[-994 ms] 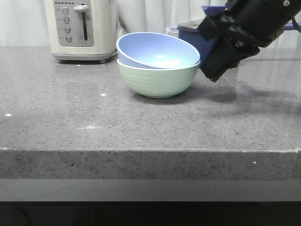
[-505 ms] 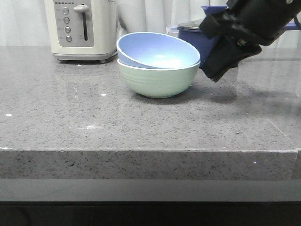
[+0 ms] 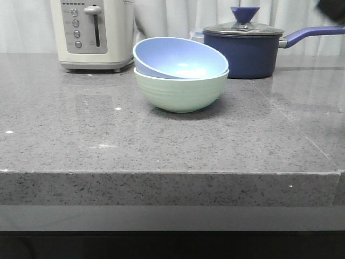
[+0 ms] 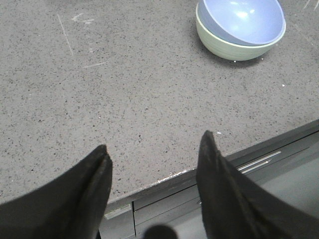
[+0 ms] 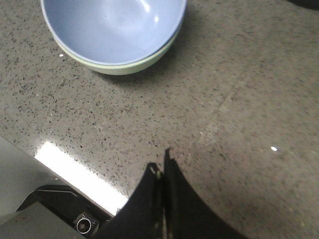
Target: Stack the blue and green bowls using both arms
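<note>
The blue bowl sits tilted inside the green bowl on the grey counter. The stack also shows in the left wrist view, blue bowl in green bowl, and in the right wrist view, blue bowl in green bowl. My left gripper is open and empty above the counter's front edge, far from the bowls. My right gripper is shut and empty above bare counter, apart from the bowls. In the front view only a dark edge of the right arm shows at the top right corner.
A white toaster stands at the back left. A dark navy lidded saucepan with a long handle stands at the back right, behind the bowls. The counter's front edge runs across the front.
My right arm has withdrawn up and to the right, out of the front view, uncovering the saucepan. The stacked bowls have not moved.
</note>
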`<act>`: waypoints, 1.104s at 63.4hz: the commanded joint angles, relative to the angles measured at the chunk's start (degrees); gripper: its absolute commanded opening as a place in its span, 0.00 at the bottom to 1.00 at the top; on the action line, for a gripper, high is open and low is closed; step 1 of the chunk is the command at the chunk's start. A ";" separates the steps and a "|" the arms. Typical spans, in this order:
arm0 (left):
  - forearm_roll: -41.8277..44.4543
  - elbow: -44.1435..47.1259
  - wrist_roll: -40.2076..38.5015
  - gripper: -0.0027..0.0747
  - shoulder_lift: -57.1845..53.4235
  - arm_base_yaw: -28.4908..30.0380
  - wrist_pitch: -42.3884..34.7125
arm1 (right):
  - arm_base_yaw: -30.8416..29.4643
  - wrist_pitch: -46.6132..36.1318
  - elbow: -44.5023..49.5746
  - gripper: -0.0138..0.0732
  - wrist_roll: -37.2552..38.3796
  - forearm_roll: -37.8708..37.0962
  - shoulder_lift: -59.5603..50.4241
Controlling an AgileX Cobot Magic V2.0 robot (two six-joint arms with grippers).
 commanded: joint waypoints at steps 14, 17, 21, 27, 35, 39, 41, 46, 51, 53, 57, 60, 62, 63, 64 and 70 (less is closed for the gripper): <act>-0.38 -1.50 -0.35 0.54 0.04 0.07 -4.49 | -0.39 0.55 3.05 0.09 5.30 -1.83 -18.04; -0.38 -1.50 -0.35 0.54 0.04 0.07 -4.88 | -0.39 1.14 4.22 0.09 5.79 -1.78 -20.25; -0.38 -1.50 -0.35 0.54 0.04 0.07 -5.74 | -0.39 1.98 6.05 0.09 7.24 -1.78 -23.39; -0.38 -1.50 -0.35 0.54 0.04 0.07 -6.66 | -0.39 2.64 8.62 0.09 7.88 -1.78 -27.55; -0.38 -1.50 -0.35 0.54 0.04 0.07 -6.68 | -0.39 2.45 11.23 0.09 7.88 -1.83 -32.20; -0.38 -1.50 -0.35 0.54 0.04 0.07 -6.68 | -0.39 2.32 11.83 0.09 7.88 -1.83 -33.59; -0.38 -1.50 -0.35 0.54 0.04 0.07 -6.68 | -0.39 2.27 11.88 0.09 7.88 -1.83 -33.96; -0.38 -1.50 -0.35 0.53 0.04 0.07 -6.58 | -0.39 2.21 11.88 0.09 7.82 -1.83 -34.22; -0.38 -1.50 -0.35 0.47 0.04 0.07 -6.14 | -0.39 2.21 11.88 0.09 7.82 -1.83 -34.22; -0.38 -1.50 -0.35 0.43 0.04 0.07 -6.01 | -0.39 2.27 11.88 0.09 7.82 -1.83 -34.22; -0.38 -1.50 -0.35 0.32 0.04 0.07 -6.01 | -0.39 2.27 11.88 0.09 7.82 -1.83 -34.22; -0.38 -1.50 -0.35 0.20 0.04 0.07 -6.01 | -0.39 2.27 11.88 0.09 7.82 -1.83 -34.22; -0.38 -1.50 -0.35 0.13 0.04 0.07 -6.01 | -0.39 2.27 11.88 0.09 7.82 -1.83 -34.22; -0.38 -1.50 -0.35 0.11 0.04 0.07 -6.01 | -0.39 2.27 11.88 0.09 7.82 -1.83 -34.22; -0.38 -1.50 -0.35 0.09 0.04 0.07 -6.01 | -0.39 2.27 11.88 0.09 7.82 -1.83 -34.22; -0.49 -1.50 -0.35 0.01 0.04 0.07 -6.01 | -0.39 2.27 11.88 0.09 7.82 -1.83 -34.22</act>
